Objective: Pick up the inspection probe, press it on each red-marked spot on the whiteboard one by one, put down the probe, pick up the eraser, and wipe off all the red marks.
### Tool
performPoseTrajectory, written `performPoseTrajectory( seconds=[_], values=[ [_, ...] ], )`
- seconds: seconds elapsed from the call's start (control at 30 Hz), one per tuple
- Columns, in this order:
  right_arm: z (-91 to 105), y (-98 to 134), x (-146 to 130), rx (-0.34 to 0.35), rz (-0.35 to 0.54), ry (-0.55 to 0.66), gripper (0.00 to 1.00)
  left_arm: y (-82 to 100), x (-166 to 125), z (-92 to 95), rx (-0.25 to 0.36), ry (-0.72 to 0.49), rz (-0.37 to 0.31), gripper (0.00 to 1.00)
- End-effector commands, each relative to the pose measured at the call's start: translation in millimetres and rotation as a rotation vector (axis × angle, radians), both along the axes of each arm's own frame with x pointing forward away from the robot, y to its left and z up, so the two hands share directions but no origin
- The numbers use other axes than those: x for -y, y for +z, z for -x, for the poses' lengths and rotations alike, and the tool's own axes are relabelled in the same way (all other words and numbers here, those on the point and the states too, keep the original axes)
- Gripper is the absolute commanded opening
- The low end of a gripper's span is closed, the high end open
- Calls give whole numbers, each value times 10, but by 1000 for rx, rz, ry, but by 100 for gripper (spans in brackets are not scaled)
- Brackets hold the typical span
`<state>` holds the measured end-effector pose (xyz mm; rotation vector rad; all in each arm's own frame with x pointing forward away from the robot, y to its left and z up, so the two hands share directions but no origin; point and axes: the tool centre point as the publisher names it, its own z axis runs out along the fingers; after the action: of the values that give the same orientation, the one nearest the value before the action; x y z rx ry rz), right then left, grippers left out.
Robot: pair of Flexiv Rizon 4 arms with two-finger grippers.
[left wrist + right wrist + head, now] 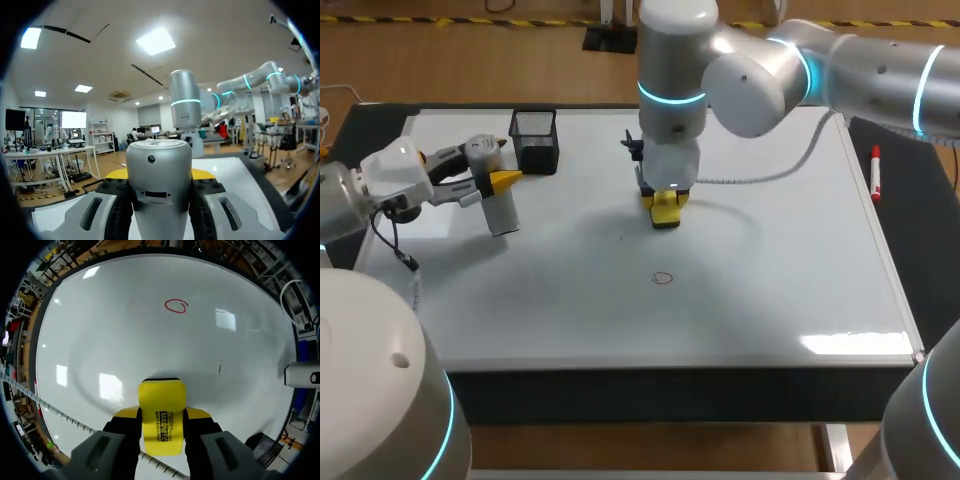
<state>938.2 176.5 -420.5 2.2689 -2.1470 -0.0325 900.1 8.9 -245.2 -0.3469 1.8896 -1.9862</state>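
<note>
Eraser (161,417): yellow, pinched between the right gripper's (665,203) fingers, tip at the whiteboard (770,280).
Red mark (663,278): one circle, ahead of eraser, apart from it.
Probe (159,185): silver cylinder, clamped in left gripper (498,183), beside black mesh holder (535,141).

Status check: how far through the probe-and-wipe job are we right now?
Done: eraser pickup. The right gripper is shut on the yellow eraser, low on the whiteboard. In hand: moving the eraser before wiping. Left: one red circle ahead of the eraser needs erasing, and the left gripper holds the probe, not put down.
</note>
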Motion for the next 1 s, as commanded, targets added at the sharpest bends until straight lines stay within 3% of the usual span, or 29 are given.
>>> performPoseTrajectory(
  seconds=[0.03,0.63,1.0],
  values=[
    [-26,-16,81,-4,1,-7,0,21,-1,1,-3,0,-2,0],
    [-40,-25,637,5,43,-110,0,21,-1,1,-3,0,-2,0],
    [-34,87,776,26,33,-144,0,21,-1,1,-3,0,-2,0]
  ],
)
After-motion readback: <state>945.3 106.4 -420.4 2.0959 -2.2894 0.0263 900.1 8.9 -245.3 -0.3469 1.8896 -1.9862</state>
